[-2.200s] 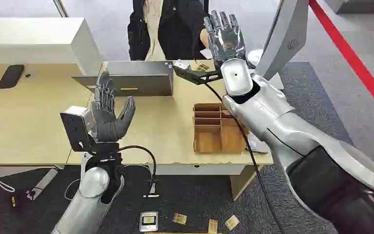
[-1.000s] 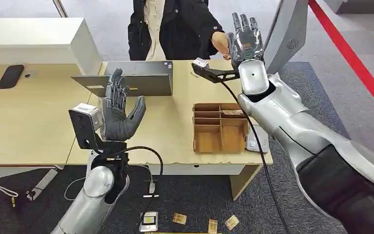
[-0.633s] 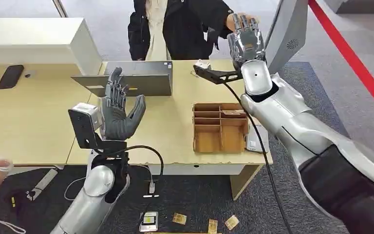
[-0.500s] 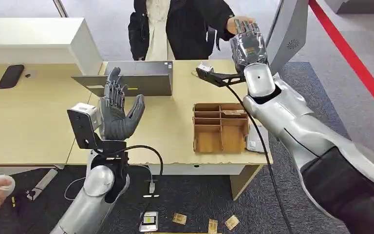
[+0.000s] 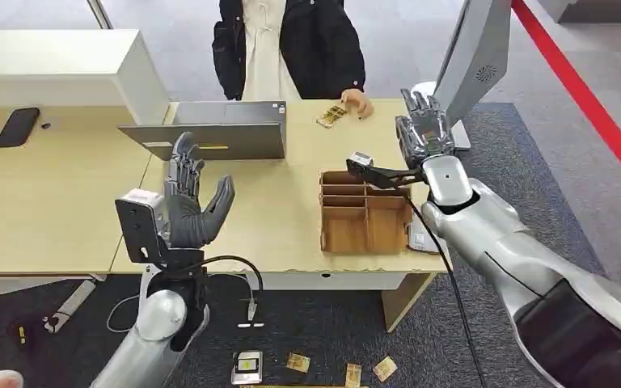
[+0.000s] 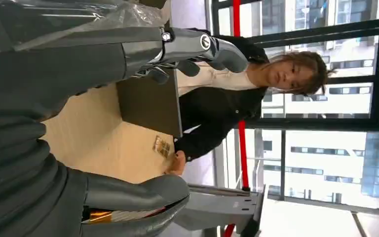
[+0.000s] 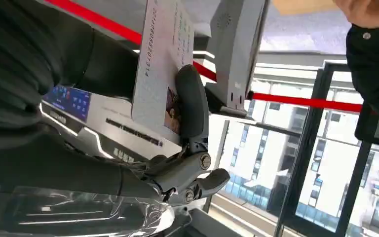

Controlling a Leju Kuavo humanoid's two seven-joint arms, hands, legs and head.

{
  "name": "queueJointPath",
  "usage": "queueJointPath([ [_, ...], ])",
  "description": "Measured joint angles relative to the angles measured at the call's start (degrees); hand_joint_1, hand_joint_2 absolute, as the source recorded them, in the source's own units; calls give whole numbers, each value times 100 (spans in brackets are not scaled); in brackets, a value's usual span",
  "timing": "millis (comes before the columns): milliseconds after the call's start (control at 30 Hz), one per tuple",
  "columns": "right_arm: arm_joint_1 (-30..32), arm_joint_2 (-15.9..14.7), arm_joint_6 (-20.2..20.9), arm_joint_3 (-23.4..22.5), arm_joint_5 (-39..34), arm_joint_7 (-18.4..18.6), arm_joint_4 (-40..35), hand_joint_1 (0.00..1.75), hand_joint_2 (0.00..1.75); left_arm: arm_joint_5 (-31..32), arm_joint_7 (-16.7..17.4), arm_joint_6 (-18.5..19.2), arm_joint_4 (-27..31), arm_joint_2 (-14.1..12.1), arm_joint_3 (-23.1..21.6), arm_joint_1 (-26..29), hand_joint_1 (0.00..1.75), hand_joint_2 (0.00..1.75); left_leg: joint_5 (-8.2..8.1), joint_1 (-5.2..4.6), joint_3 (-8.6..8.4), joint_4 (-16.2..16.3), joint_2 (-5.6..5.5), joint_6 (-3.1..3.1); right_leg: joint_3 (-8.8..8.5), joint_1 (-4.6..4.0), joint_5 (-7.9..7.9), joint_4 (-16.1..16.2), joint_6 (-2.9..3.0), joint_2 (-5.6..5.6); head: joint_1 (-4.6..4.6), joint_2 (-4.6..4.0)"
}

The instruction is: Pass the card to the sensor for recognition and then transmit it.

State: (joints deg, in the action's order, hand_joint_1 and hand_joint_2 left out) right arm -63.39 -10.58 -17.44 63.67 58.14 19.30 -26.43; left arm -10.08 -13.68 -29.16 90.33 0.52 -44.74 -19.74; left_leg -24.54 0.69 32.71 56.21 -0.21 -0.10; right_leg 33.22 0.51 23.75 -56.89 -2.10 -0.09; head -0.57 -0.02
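Observation:
In the right wrist view a white card (image 7: 162, 59) with a printed number and a small photo is pinched between my right hand's thumb (image 7: 190, 101) and its fingers. My right hand (image 5: 424, 133) is raised at the table's far right, just in front of the grey tilted sensor panel (image 5: 475, 52), which also stands behind the card (image 7: 234, 44). My left hand (image 5: 190, 202) is upright over the table's front edge, fingers spread and holding nothing. Its fingers (image 6: 197, 47) are apart in the left wrist view too.
A person in a black jacket (image 5: 291, 44) stands across the table, one hand (image 5: 361, 103) resting beside a gold card (image 5: 332, 115). A grey laptop (image 5: 218, 129), a wooden divided tray (image 5: 364, 212), a black phone (image 5: 18, 126) and a white box (image 5: 57, 69) sit on the table. Cards (image 5: 295, 364) lie on the floor.
My right hand has come down from beside the person's raised hand to well above the table by the sensor. The person's hand has dropped onto the table by a gold card. My left hand barely moved.

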Motion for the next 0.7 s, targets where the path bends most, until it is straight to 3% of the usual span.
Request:
queueJointPath([
  [333, 308, -245, 306, 0, -46, 107, -419, 175, 175, 153, 98, -55, 148, -74, 79, 180, 0, 175, 0, 0, 0, 0, 1, 0, 0, 0, 0, 0, -1, 0, 0, 0],
  [567, 397, -330, 218, -9, -159, 186, -564, 175, 175, 236, 125, -15, 214, -103, 105, 249, 0, 175, 0, 0, 0, 0, 1, 0, -1, 0, -1, 0, -1, 0, 2, 0],
  [700, 467, -389, 114, -46, -251, 415, -699, 175, 175, 291, 205, 44, 229, -107, 114, 275, 0, 175, 0, -1, -1, 0, 1, 0, -1, 1, -1, 0, -1, 0, 2, 0],
])
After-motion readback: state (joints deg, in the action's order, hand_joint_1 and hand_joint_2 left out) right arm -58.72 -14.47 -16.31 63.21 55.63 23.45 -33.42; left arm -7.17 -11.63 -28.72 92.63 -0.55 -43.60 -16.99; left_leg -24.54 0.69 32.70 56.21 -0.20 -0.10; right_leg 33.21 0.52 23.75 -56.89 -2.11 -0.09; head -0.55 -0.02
